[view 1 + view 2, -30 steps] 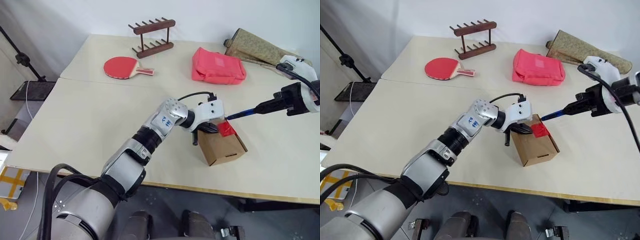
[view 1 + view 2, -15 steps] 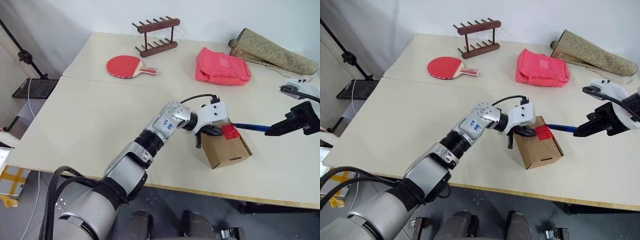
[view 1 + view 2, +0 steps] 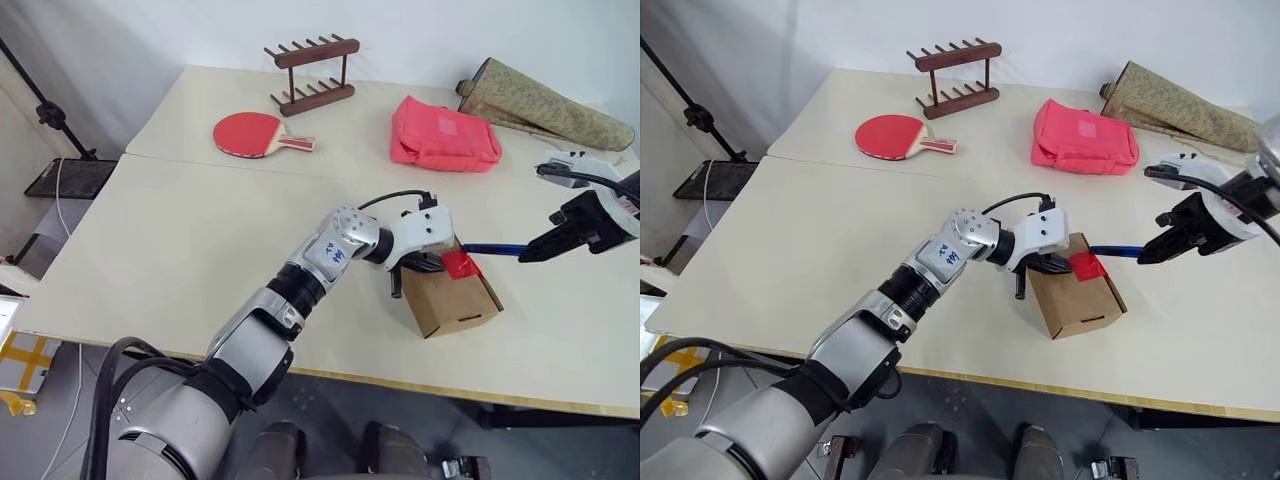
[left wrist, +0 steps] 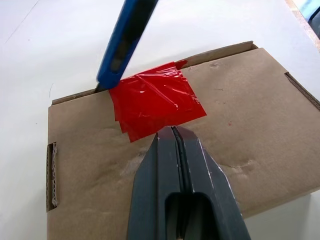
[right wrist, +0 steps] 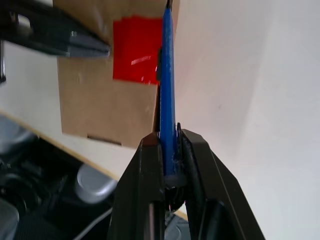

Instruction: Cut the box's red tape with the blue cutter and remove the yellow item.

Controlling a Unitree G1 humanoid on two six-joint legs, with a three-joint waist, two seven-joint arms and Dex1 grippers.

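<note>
The box [image 3: 452, 296] sits on the tabletop [image 3: 180, 230] near its front edge, with the red tape [image 4: 155, 102] across the flap seam on its top face. The left hand [image 4: 173, 131], its 2 fingers pressed fully together and gripping nothing, bears down on the lid just beside the tape. The right hand [image 5: 170, 150] is clamped on the blue cutter [image 5: 166, 80], whose long axis slants down from that hand, out to the box's right, toward the tape; its tip meets the seam at the tape's edge. The cut likely turns on drawing the tip along that seam, under the tape. The yellow item is presumably inside the closed box.
</note>
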